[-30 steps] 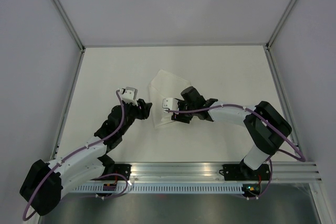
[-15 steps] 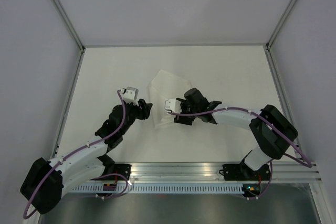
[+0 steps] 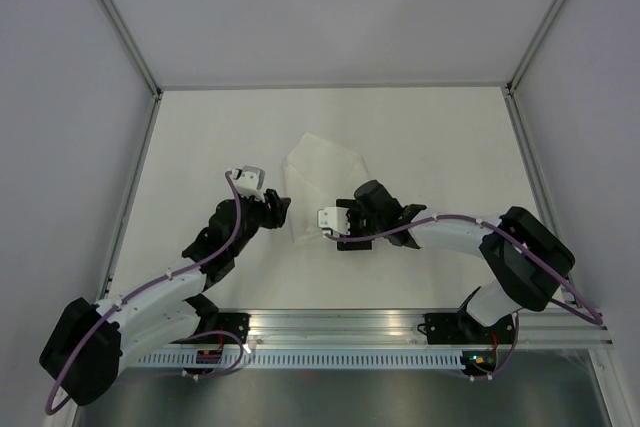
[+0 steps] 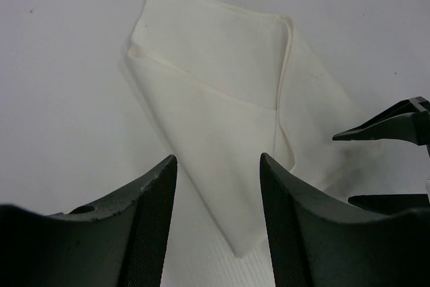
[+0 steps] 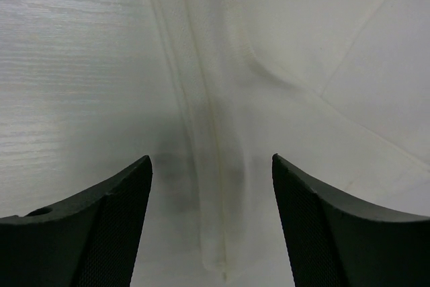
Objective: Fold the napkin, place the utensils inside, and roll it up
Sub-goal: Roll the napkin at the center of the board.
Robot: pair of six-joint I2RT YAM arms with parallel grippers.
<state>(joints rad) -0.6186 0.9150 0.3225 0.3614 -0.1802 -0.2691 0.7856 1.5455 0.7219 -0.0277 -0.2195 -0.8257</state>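
Note:
The white napkin [image 3: 318, 179] lies folded on the table, with layered edges showing in the left wrist view [image 4: 222, 85]. My left gripper [image 3: 282, 209] is open and empty at the napkin's left near side; it is held above the table, not around the napkin's near corner. My right gripper [image 3: 337, 231] is open and empty, low over the napkin's near right edge. In the right wrist view a folded hem of the napkin [image 5: 302, 65] runs between the fingers [image 5: 211, 158]. The right gripper's fingers [image 4: 396, 117] also show in the left wrist view. No utensils are in view.
The white table [image 3: 200, 137] is enclosed by a metal frame with grey walls [image 3: 130, 57]. Both arm bases sit on the rail [image 3: 400, 325] at the near edge.
My right gripper has moved toward the near edge of the napkin, away from its middle. My left gripper has barely moved. The napkin lies as before.

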